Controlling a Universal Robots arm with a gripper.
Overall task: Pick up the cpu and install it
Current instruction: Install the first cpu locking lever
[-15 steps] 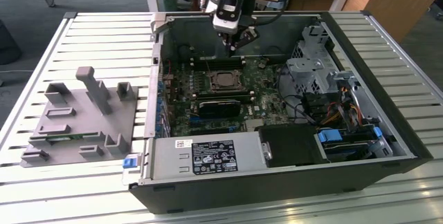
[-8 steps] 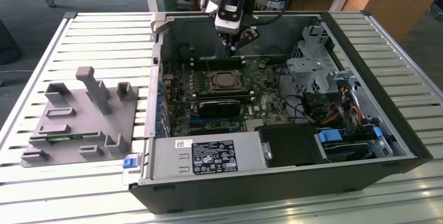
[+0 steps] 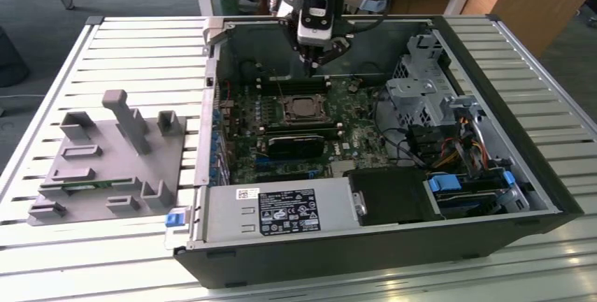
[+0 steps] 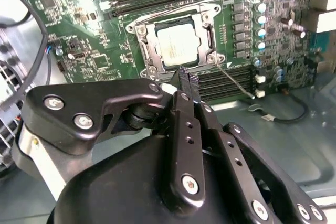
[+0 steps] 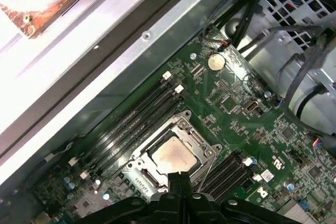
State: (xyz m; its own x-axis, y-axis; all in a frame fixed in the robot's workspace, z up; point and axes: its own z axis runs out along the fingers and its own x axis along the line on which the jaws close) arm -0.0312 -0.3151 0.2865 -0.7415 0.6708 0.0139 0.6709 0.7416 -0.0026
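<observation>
I see the cpu already seated flat in its socket on the motherboard, silver top up, toward the far edge of the open computer case. My gripper hovers above the board near the case's far wall, fingers pinched together on nothing. I judge placement done; the socket's retention frame looks unclamped.

Silver-grey cpu flat in socket (motherboard)
</observation>
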